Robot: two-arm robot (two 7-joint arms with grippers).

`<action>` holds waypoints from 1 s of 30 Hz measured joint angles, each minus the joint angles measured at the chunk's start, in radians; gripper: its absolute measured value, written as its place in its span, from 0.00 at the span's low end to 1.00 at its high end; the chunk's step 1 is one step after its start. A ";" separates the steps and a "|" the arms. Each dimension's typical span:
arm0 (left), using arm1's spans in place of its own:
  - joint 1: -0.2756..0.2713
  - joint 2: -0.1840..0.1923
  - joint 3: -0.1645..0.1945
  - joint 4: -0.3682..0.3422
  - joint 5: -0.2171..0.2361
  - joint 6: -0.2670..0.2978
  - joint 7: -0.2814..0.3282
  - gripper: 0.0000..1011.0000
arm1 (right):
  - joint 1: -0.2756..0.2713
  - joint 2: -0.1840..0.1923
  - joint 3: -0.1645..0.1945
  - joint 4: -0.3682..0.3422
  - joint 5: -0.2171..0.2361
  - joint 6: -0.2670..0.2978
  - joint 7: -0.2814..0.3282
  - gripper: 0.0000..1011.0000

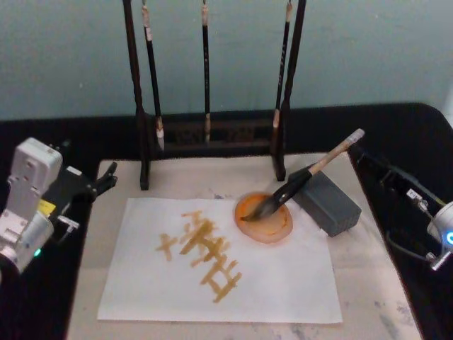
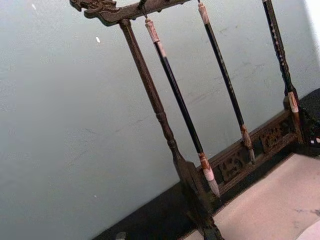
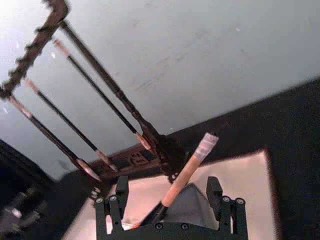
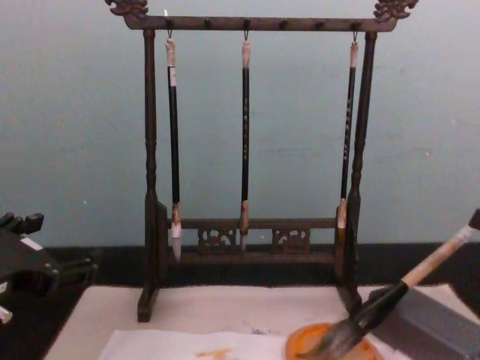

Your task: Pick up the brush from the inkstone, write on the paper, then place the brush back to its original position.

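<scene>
A pale teal wall point(image 1: 354, 49) fills the top of the head view. Below it a black desk point(image 1: 410, 127) carries a beige felt mat point(image 1: 371, 283), scuffed grey at its lower right.

A dark wooden rack point(image 1: 132, 71) stands along the mat's upper edge. Three thin brushes point(image 1: 206, 71) hang from its bar, tips just above its base rail.

The paper point(image 1: 283, 283) lies in the lower centre. Crossed orange-yellow strokes point(image 1: 205, 255) sit on its left-centre; I cannot read them as characters. Its right half is bare, and a bare strip of mat runs down the right.

A grey block point(image 1: 329, 202) sits right of centre, just beside the inkstone point(image 1: 279, 228), which overlaps the paper's upper right edge.

The brush point(image 1: 304, 177) rests with its bristles in the inkstone, its handle leaning on the block and slanting to the upper right.

The left gripper point(image 1: 106, 178) hovers at centre left, by the mat's upper left corner; it is spread wide.

The right gripper point(image 3: 167, 182) has its jaws spread wide. In the right wrist view the handle shows between them, touching neither.
</scene>
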 joint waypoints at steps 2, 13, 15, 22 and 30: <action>0.000 0.000 0.000 0.000 0.000 0.000 0.000 1.00 | 0.015 -0.014 0.012 0.024 0.067 0.052 0.006 0.99; 0.000 0.000 0.000 0.000 0.000 0.000 0.000 1.00 | 0.125 -0.069 0.016 0.176 0.252 0.206 -0.008 0.99; 0.000 0.000 0.000 0.000 0.000 0.000 0.000 1.00 | 0.152 -0.079 0.009 0.210 0.262 0.212 -0.023 0.99; 0.000 0.000 0.000 0.000 0.000 0.000 0.000 1.00 | 0.250 -0.102 -0.030 0.334 0.267 0.199 -0.019 0.99; 0.000 0.000 0.000 0.000 0.000 0.000 0.000 1.00 | 0.337 -0.121 -0.068 0.440 0.256 0.170 0.001 0.99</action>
